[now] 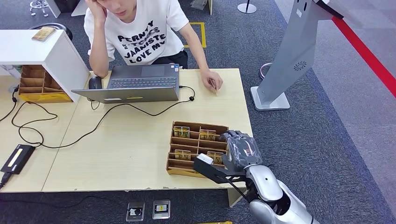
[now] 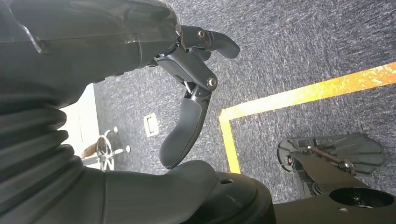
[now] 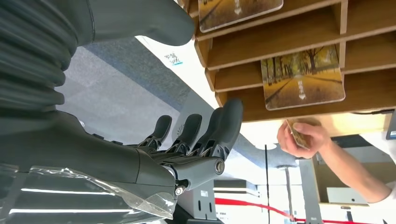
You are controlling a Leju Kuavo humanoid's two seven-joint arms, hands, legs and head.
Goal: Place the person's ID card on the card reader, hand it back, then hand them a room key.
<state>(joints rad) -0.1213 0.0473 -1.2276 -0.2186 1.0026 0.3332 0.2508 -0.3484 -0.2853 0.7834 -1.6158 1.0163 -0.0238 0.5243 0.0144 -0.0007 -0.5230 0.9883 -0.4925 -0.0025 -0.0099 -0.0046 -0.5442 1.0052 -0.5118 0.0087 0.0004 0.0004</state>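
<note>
The person seated behind the desk holds a small ID card (image 1: 214, 85) in a hand resting on the tabletop; the card (image 3: 298, 134) also shows pinched in that hand in the right wrist view. A wooden compartment tray (image 1: 173, 158) near the desk's front right holds several room key cards (image 1: 208, 135) with a yellow tree picture (image 3: 302, 77). My right hand (image 1: 240, 150) hovers at the tray's right edge, fingers (image 3: 205, 135) stretched out and holding nothing. A flat black power adapter (image 1: 17, 158) lies at the far left. My left hand (image 2: 187, 70) hangs over the carpet, fingers apart, empty.
An open laptop (image 1: 135, 83) and a mouse (image 1: 95, 82) sit before the person, with a black cable (image 1: 70, 140) trailing across the desk. A white shelf (image 1: 42, 51) with a second wooden organiser (image 1: 39, 84) stands at the left. A grey kiosk stand (image 1: 294, 56) rises right of the desk.
</note>
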